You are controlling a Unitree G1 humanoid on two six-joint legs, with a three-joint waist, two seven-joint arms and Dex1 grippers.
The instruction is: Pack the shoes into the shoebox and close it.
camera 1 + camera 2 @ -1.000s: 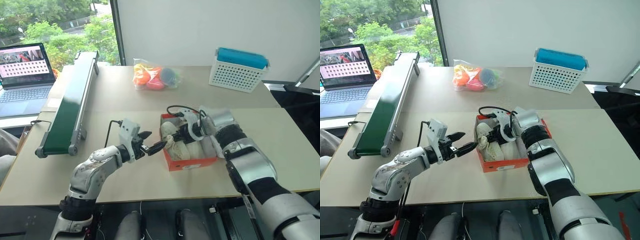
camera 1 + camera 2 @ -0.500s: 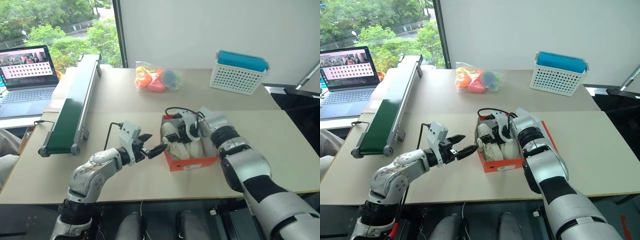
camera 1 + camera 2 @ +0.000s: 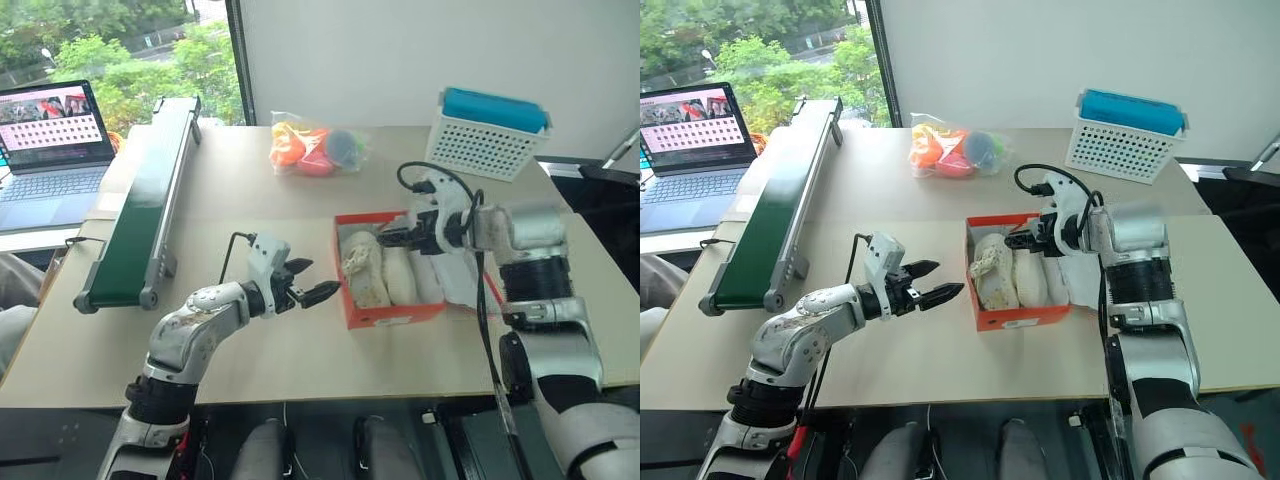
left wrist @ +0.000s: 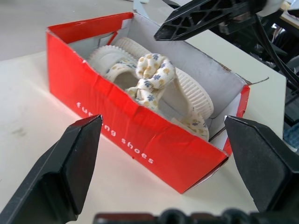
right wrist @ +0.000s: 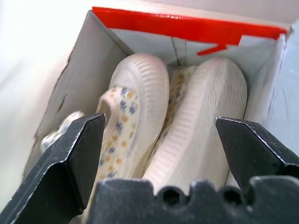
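The red shoebox (image 3: pixel 392 314) stands open in the middle of the table, its lid (image 3: pixel 462 283) folded out flat to the right. Both cream shoes (image 3: pixel 995 272) lie side by side inside, one with a flowered bow (image 4: pixel 152 74). My right gripper (image 3: pixel 393 239) hovers open just above the box's far end, holding nothing. In the right wrist view its fingers (image 5: pixel 70 154) stand wide over the two shoes (image 5: pixel 205 121). My left gripper (image 3: pixel 942 293) is open, a short way left of the box, pointing at its red side wall (image 4: pixel 117 126).
A long green conveyor (image 3: pixel 140 210) lies along the left side, with a laptop (image 3: pixel 50 140) beyond it. A clear bag of coloured toys (image 3: pixel 312 150) and a white lattice basket (image 3: pixel 490 135) sit at the back. Bare tabletop runs in front of the box.
My right gripper has opened, let go of the shoe inside the box, and lifted up and to the right. The left gripper has stayed put. The camera has shifted a little.
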